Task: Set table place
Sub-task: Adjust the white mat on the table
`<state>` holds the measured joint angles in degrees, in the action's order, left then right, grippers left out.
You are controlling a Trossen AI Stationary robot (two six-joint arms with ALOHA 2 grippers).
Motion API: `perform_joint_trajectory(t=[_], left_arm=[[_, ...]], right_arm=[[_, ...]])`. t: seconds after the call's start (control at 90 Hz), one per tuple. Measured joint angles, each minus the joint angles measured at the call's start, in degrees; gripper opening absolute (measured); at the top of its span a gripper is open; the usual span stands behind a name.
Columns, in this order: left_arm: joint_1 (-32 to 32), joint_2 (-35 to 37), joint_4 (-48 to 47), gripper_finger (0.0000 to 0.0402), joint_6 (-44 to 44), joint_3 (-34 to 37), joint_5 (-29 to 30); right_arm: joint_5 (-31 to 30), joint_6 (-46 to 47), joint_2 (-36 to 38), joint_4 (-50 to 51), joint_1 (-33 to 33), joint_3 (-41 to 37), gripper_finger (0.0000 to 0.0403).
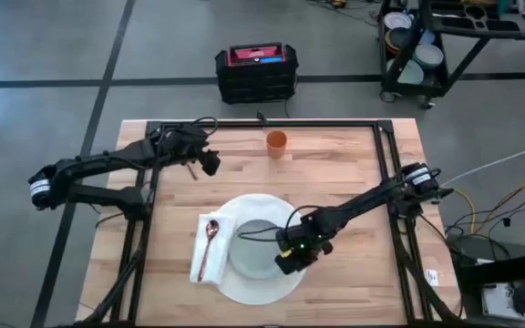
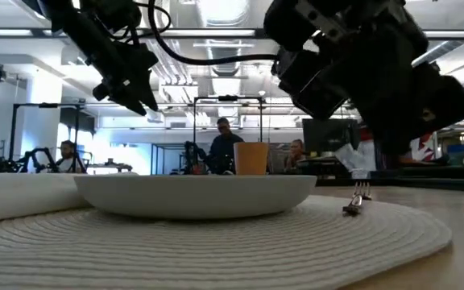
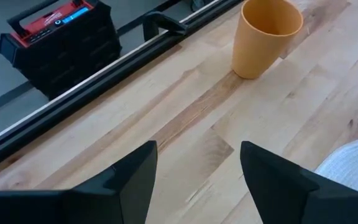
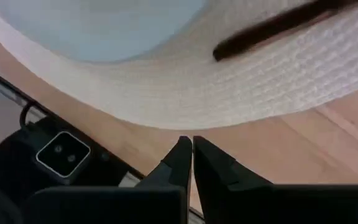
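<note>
Now the right gripper (image 1: 287, 261), fingers pressed together and empty, hovers over the mat's (image 1: 253, 287) right edge beside what may be a fork (image 2: 355, 198); the left gripper (image 1: 210, 164) waits wide open near the table's (image 1: 354, 182) far edge.

— Can you read any writing here, a label or a number?

— No. The black and red case (image 1: 256, 71) on the floor beyond the table has a blue patch on its lid, but no letters come through.

— And the small white sticker (image 1: 433, 275) on the table frame?

— It has dark marks, too small to read.
</note>
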<state>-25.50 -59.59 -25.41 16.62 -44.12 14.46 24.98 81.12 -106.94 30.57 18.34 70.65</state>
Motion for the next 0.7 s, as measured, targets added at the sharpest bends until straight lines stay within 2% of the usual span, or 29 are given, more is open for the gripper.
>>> perform_joint_trajectory(t=[0.278, 0.7], left_arm=[[0.0, 0.0, 0.0, 0.0217, -1.3, 0.0, 0.0], [0.0, 0.0, -0.5, 0.0217, -1.3, 0.0, 0.0]], right_arm=[[-6.0, 3.6, -3.3, 0.0, 0.2, -0.2, 0.0], [-7.1, 6.2, -6.6, -0.2, -0.8, 0.5, 0.0]])
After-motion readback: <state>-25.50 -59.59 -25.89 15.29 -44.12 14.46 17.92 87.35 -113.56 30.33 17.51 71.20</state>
